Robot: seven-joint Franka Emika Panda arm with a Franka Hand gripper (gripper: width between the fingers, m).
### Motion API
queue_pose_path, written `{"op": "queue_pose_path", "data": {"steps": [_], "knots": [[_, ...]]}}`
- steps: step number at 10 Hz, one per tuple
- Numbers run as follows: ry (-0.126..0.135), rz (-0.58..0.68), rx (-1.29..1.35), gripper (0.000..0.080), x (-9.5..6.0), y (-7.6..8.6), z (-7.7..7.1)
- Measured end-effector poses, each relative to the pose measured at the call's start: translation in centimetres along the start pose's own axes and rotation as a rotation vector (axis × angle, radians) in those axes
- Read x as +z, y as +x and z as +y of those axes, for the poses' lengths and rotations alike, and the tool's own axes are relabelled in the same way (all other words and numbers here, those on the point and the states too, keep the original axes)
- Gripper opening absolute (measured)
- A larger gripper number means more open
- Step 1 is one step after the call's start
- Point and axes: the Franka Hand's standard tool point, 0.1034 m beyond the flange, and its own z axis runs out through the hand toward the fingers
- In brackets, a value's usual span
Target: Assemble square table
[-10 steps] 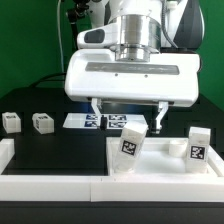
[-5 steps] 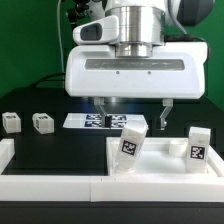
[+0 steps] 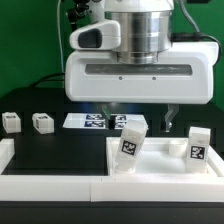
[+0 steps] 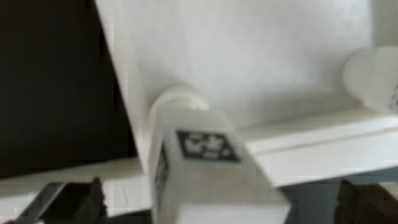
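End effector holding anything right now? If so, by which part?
Nothing held. End effector open, jaws either side of a white table leg, not touching it.

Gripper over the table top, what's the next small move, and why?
Probably lower straight down around the tilted leg: the gripper is open, the wrist view shows that leg between its fingers, and nothing is held yet.
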Motion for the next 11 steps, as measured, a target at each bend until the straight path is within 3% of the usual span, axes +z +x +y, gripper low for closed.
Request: {"op": "queue_pose_path", "data": {"steps": [4, 5, 6, 7, 8, 11], "knots": [[-0.003, 0.051, 0.046, 0.0649, 1.07, -0.09, 0.29], [-0.003, 0.051, 0.05, 0.056, 1.1, -0.1, 0.29], [-0.002, 0.05, 0.089, 0.056, 1.1, -0.11, 0.27], [0.0, 0.05, 0.161, 0.0361, 1.11, -0.11, 0.25], [0.002, 0.05, 0.235, 0.029, 1.12, -0.12, 0.22], [0.006, 0.052, 0.441, 0.029, 1.23, -0.19, 0.44]]}}
